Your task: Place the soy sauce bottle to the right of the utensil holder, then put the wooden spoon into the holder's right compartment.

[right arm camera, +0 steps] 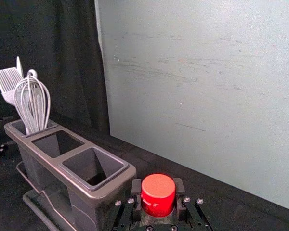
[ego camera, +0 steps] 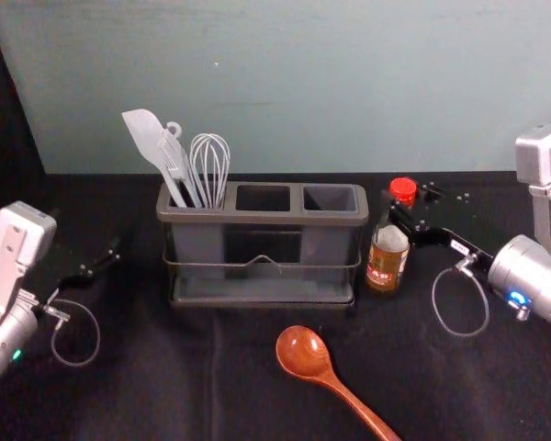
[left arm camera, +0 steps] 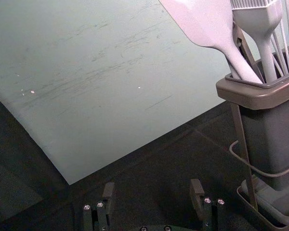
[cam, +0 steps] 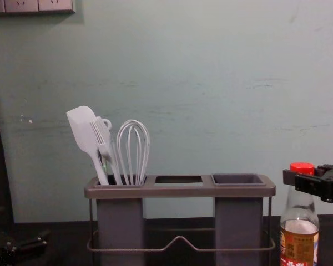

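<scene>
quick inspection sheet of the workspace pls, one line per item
surface: dark cloth, lightly creased
soy sauce bottle: upright, right of the utensil holder
wooden spoon: lying in front of the holder, bowl end nearer it
holder: spatula, brush and whisk in left compartment; right compartment has nothing seen inside
clutter: nothing seen
right gripper: closed around the bottle's top
left gripper: open, left of the holder, holding nothing
cables: one loop hanging by each gripper
surroundings: pale wall with scuffs behind, socket panel on it
</scene>
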Controlling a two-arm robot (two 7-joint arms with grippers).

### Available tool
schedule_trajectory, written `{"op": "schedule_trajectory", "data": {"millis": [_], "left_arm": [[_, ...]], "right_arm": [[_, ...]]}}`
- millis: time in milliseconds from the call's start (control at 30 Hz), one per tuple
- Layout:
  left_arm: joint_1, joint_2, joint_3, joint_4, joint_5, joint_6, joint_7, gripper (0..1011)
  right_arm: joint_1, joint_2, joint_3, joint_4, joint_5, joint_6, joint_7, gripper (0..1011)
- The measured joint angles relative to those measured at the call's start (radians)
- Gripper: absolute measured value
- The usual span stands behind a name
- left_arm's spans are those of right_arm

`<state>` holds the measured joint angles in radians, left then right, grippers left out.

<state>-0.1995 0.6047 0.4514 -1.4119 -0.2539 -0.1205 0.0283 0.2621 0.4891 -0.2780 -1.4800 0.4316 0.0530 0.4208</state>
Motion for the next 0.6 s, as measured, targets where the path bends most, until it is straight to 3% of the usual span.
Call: {"op": "schedule_trajectory", "data": {"millis": [600], "left_arm": [[0.0, 0.0, 0.0, 0.0, 0.0, 0.0, 0.0, 1011]], "right_arm": [[0.012, -0.011, -0.007, 0.03, -0.001, -0.005, 0.013, 390]]}}
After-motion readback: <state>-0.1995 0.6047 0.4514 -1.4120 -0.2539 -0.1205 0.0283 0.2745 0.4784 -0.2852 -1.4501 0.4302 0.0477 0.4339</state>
